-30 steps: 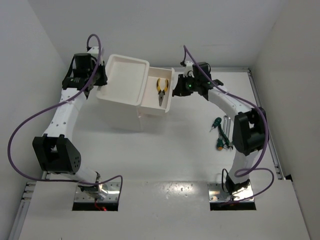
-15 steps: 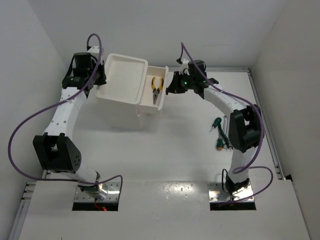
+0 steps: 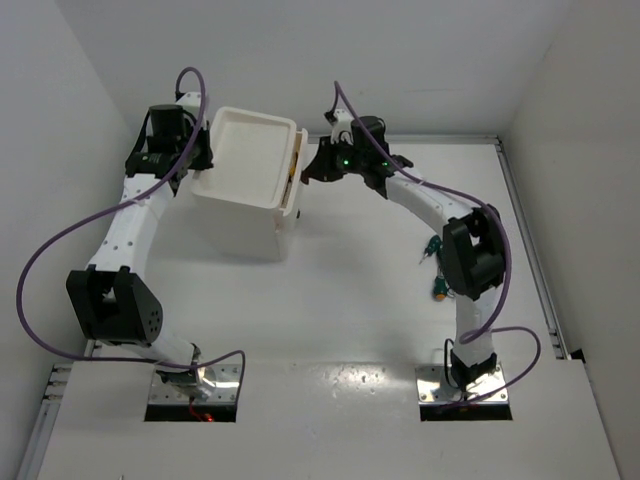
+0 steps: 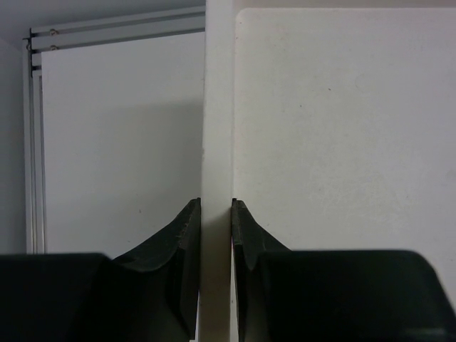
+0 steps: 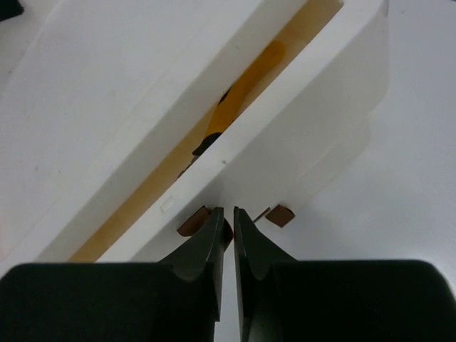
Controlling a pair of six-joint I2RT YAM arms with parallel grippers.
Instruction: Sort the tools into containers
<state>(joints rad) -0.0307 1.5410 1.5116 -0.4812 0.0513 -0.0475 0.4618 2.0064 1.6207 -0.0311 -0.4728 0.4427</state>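
The white drawer unit (image 3: 250, 165) stands at the back left. My left gripper (image 3: 200, 165) is shut on its left rim (image 4: 217, 107), and that wall fills the gap between the fingers (image 4: 187, 228). The top drawer (image 5: 285, 128) is nearly closed. Yellow-handled pliers (image 5: 242, 92) show through the remaining slit (image 3: 294, 165). My right gripper (image 3: 316, 172) is against the drawer front, jaws almost together on the drawer's brown handle (image 5: 191, 222). A green-handled screwdriver (image 3: 431, 245) and another tool (image 3: 440, 292) lie by the right arm, partly hidden.
A second brown handle (image 5: 280, 215) sits on the drawer below. The right forearm (image 3: 420, 200) stretches across the back of the table. A metal rail (image 3: 525, 230) runs along the right edge. The recessed tray top (image 3: 250, 145) holds nothing.
My right gripper has moved left with the top drawer, sliding it from wide open to almost closed over the yellow pliers. The left gripper has stayed on the rim.
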